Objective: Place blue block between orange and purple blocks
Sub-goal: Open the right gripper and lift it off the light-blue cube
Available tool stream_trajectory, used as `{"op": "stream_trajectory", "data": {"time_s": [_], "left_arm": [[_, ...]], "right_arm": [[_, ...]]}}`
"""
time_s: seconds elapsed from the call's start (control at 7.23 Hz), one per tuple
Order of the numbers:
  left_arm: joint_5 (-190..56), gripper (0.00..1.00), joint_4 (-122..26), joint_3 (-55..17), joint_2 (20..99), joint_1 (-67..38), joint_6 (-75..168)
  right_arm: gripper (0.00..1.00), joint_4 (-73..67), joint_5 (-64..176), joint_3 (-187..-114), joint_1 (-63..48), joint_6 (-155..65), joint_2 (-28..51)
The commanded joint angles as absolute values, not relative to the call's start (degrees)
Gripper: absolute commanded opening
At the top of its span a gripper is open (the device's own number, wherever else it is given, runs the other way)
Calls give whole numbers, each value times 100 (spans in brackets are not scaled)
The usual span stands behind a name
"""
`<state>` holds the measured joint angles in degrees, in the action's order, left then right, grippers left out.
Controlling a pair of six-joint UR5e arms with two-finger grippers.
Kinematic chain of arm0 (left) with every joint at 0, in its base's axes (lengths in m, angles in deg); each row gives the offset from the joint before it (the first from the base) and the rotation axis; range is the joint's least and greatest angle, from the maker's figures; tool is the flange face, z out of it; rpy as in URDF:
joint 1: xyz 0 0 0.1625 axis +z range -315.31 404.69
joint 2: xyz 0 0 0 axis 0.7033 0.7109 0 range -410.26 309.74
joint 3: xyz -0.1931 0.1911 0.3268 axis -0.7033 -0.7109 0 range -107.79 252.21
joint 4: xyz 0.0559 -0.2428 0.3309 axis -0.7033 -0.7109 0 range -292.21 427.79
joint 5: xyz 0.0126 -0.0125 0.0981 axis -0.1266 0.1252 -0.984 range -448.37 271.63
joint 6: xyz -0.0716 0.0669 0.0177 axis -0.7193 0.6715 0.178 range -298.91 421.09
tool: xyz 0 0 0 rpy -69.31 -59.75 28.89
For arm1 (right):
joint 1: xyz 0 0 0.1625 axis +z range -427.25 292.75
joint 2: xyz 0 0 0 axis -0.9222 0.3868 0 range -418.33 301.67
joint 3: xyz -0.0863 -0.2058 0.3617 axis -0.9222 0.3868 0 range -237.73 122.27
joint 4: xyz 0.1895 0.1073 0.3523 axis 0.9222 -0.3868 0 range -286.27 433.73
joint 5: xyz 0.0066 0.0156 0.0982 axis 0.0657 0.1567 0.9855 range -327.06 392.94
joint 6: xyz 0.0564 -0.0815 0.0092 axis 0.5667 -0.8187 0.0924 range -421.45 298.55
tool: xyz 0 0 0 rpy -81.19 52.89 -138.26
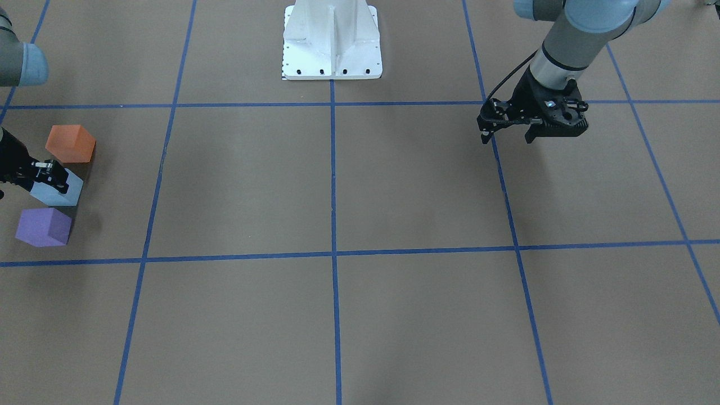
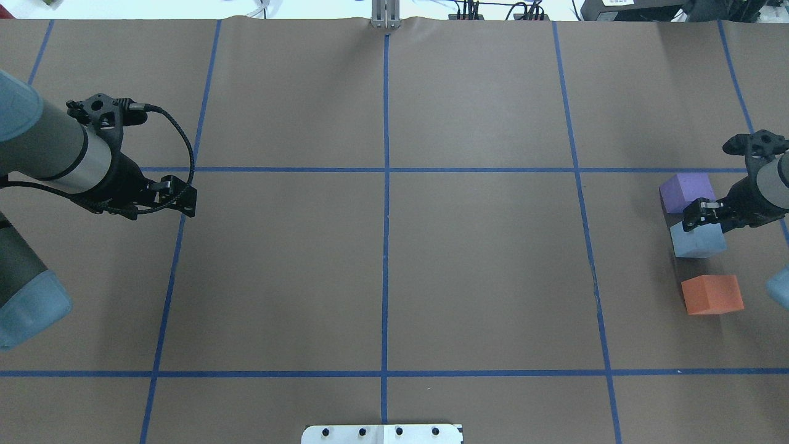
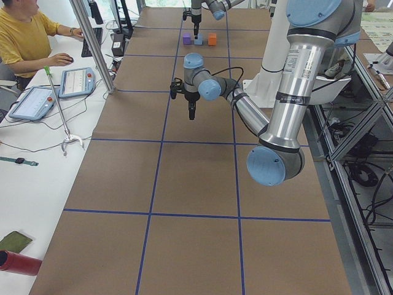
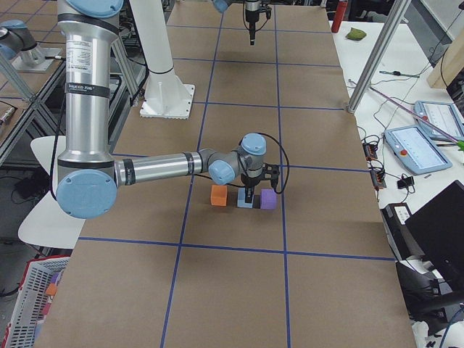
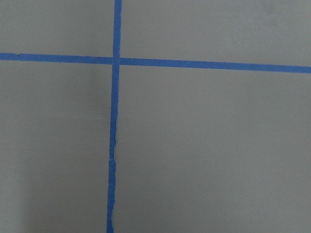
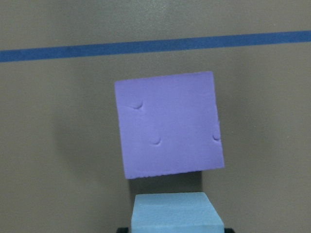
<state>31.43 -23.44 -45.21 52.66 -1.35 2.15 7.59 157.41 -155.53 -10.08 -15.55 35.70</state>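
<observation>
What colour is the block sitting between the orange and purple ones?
Pale sky blue. The blue block shows best in the overhead exterior view.

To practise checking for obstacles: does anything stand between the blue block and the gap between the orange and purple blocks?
Nothing visible does. The blue block already lies between the orange block and the purple block, with the right gripper at it.
</observation>
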Motion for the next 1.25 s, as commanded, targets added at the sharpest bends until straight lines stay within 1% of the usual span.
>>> {"op": "stream_trajectory", "data": {"time_s": [0.0,0.28,0.55,0.69,0.83,0.97,1.11], "left_arm": [[3143,100,-2344,-4513,5266,-127,212],[3143,100,-2344,-4513,5266,-127,212],[3143,100,-2344,-4513,5266,-127,212],[3143,100,-2344,-4513,5257,-136,220],[3152,100,-2353,-4565,5257,-206,273],[3256,100,-2353,-4670,5118,-424,395],[3614,100,-2353,-4715,4899,-879,918]], "right_arm": [[100,860,15748,-15563,-1021,-1557,3607],[100,1000,15739,-15677,-1003,-1566,3676],[100,1001,15748,-16447,-890,-1566,4079],[100,992,15783,-16695,-506,-1584,4186],[100,931,16322,-16671,37,-1749,4143],[100,887,16833,-16462,730,-2586,4134],[100,504,16907,-16304,1094,-3369,4117]]}}
